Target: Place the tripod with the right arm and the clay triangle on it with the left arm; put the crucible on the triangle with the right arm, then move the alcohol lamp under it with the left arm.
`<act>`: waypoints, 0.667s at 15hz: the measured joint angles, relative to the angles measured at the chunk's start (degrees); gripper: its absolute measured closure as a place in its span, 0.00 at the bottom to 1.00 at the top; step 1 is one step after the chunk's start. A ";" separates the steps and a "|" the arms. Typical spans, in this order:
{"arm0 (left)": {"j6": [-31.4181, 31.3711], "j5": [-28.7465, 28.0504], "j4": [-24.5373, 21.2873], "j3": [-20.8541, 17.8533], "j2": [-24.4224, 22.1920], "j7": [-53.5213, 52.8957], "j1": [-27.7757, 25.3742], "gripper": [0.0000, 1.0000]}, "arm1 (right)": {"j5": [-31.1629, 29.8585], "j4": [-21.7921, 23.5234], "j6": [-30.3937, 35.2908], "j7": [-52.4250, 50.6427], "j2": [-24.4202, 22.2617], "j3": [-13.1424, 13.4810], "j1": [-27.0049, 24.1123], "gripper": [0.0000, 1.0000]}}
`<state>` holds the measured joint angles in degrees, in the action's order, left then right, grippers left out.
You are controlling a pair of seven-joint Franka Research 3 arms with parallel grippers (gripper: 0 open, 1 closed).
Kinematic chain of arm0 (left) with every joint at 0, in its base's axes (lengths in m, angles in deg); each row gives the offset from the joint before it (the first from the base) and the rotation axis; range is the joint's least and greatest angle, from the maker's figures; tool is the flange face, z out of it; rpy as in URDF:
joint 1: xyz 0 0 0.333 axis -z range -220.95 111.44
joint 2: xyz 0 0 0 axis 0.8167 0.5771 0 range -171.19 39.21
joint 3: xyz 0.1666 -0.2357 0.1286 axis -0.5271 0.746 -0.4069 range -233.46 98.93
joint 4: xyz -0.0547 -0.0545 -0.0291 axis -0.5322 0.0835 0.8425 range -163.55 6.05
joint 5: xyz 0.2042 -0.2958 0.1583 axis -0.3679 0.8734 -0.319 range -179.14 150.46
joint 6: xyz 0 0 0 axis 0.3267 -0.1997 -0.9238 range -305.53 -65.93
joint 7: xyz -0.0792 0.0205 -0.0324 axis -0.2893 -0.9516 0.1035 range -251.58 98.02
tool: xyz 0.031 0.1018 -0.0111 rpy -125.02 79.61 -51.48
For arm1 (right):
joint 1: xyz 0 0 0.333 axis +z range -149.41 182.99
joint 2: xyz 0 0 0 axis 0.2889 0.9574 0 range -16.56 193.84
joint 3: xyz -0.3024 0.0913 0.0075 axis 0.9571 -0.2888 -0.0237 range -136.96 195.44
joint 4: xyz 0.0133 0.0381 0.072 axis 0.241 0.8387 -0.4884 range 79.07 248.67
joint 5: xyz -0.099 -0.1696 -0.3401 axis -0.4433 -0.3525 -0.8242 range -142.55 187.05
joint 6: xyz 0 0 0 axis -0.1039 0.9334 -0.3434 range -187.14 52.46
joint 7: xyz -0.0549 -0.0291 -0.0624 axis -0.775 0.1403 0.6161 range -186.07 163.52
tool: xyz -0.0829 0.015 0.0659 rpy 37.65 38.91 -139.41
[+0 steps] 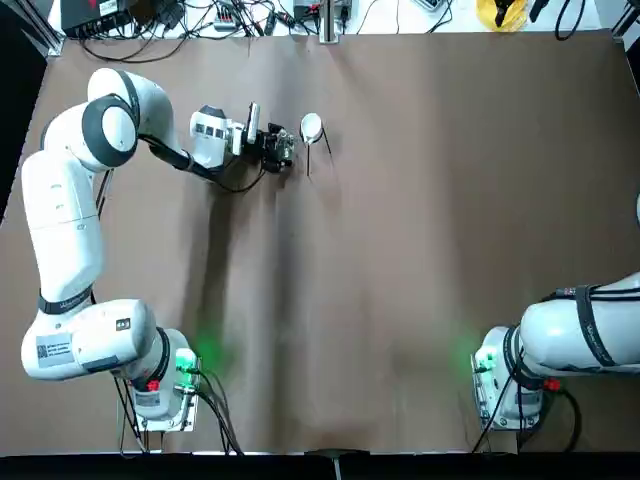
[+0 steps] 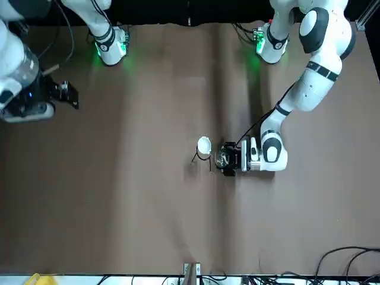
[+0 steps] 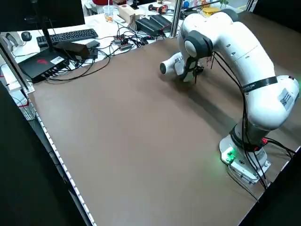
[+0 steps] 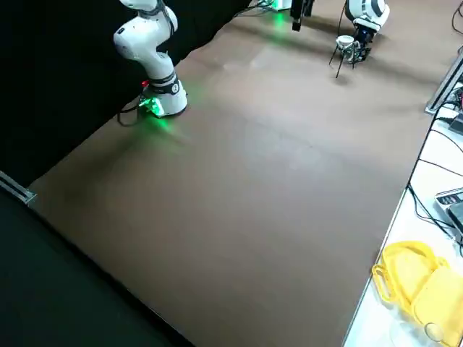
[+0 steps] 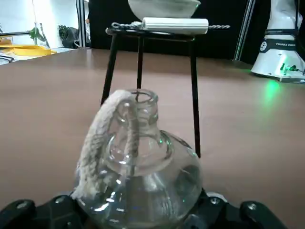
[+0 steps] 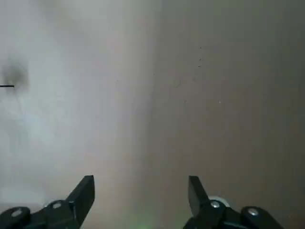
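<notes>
your left gripper [image 1: 272,146] is clamped around the belly of the alcohol lamp [image 5: 138,176], holding it low on the table [image 1: 420,260] so the glass can slide rather than be carried; that grip keeps the wick [image 5: 102,138] and neck upright and out from between the fingers. in the top view the lamp sits at about 9 o'clock of the tripod [image 1: 314,145], just beside its legs and not yet under the ring. the tripod stands far up the table, toward 12 o'clock from the centre, with the clay triangle [image 5: 175,24] lying flat across its ring and the crucible [image 5: 164,6] seated in it, which is why only the last step looks open to you. the left wrist view shows the gap between two legs straight ahead of the lamp, so the approach seems lined up to pass through without knocking a leg. your right gripper [image 2: 66,94] hangs parked well away near 4 o'clock, fingers spread and empty over bare table, clear of the stand.
</notes>
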<state>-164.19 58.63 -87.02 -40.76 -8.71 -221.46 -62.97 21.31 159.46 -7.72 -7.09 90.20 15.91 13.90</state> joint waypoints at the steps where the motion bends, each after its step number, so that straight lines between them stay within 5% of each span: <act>1: -0.55 0.17 -0.21 0.38 -0.03 -0.49 -0.01 0.23 | 0.00 0.57 0.29 -0.41 -1.14 1.18 1.23 0.11; 5: -1.86 3.32 -0.68 1.14 -0.04 -3.28 1.62 0.23 | 0.00 7.05 -0.22 -5.95 -6.02 8.01 6.39 0.09; 7: -2.75 5.28 -0.69 1.16 -0.05 -4.76 2.93 0.23 | 0.00 8.52 -0.88 -6.63 -6.97 8.73 6.66 0.00; 10: -3.44 6.99 -0.69 1.16 -0.07 -5.30 4.06 0.23 | -0.08 8.76 -1.52 -6.66 -7.12 8.88 6.72 0.00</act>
<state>-167.63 65.62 -87.71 -39.60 -8.78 -226.76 -58.90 21.23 168.21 -9.25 -13.75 83.08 24.80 20.63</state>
